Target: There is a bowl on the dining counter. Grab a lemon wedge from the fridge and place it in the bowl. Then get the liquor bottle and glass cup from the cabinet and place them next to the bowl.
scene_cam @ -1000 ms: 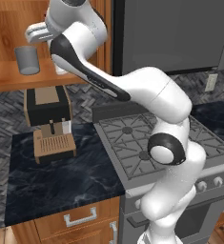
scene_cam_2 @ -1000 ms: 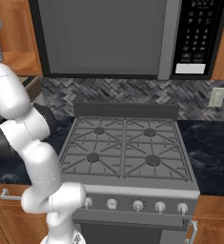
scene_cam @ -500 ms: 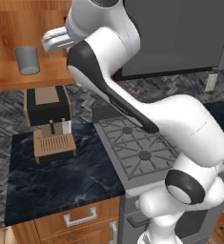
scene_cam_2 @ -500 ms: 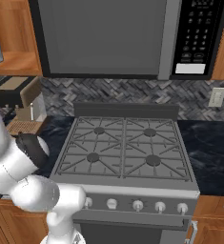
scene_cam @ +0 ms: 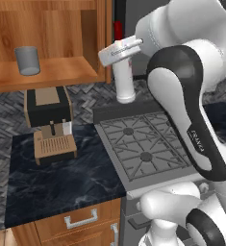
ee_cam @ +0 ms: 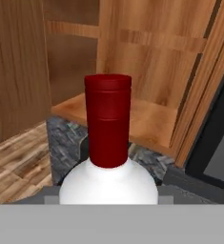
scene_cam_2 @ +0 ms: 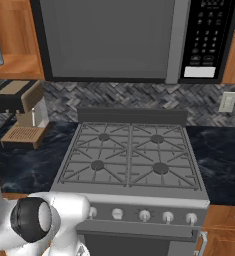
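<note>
Claw (scene_cam: 120,52) gripping the liquor bottle (scene_cam: 123,82) above the stove (scene_cam_2: 131,156).
Glass cup (scene_cam: 27,60) is sitting in the wooden cabinet (scene_cam: 52,72); dark marble counter (scene_cam: 61,180) is carrying a coffee machine (scene_cam: 48,122).

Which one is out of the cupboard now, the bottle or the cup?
The bottle, held in the gripper above the stove. The cup sits on the cupboard shelf.

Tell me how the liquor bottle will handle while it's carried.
The liquor bottle looks rigid and smooth, so it might slip in the claw. It hangs upright above the stove, probably stable. Tall with a narrow red cap, it may tip when set down.
</note>
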Controlling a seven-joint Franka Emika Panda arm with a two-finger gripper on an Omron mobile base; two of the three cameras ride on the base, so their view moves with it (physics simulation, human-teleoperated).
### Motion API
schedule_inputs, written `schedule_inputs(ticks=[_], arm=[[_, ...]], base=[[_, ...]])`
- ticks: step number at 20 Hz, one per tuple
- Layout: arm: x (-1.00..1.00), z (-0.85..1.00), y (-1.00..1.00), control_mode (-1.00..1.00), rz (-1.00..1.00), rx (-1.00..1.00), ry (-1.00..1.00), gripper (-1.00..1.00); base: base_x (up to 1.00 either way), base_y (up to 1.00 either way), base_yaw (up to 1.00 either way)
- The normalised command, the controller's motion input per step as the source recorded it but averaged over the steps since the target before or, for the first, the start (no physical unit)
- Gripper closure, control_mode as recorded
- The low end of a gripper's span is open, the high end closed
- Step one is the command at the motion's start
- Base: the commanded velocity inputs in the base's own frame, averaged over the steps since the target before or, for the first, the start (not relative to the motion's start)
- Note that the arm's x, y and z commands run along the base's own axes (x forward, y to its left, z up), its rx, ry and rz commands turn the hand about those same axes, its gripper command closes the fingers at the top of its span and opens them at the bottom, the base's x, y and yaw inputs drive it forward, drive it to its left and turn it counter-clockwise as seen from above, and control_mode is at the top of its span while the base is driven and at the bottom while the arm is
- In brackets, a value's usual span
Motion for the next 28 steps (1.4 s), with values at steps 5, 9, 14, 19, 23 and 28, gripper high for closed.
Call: schedule_inputs(ticks=[5, 9, 14, 19, 23, 28], arm=[[-1.0, -0.14, -0.84, -1.0, 0.24, 0.06, 0.0, 1.0], [-0.92, -0.21, -0.42, -1.0, 0.09, 0.01, 0.0, 1.0], [-0.55, -0.16, -0.11, -1.0, 0.01, 0.0, 0.0, 1.0], [-0.06, -0.05, -0.02, -1.0, 0.0, 0.0, 0.06, 1.0], [0.0, 0.0, -0.13, -1.0, 0.0, 0.0, 0.06, 1.0], [-0.14, 0.0, -0.06, -1.0, 0.0, 0.0, 0.06, 1.0]], base=[[0.0, 0.0, 0.0], [0.0, 0.0, 0.0], [0.0, 0.0, 0.0], [0.0, 0.0, 0.0], [0.0, 0.0, 0.0], [0.0, 0.0, 0.0]])
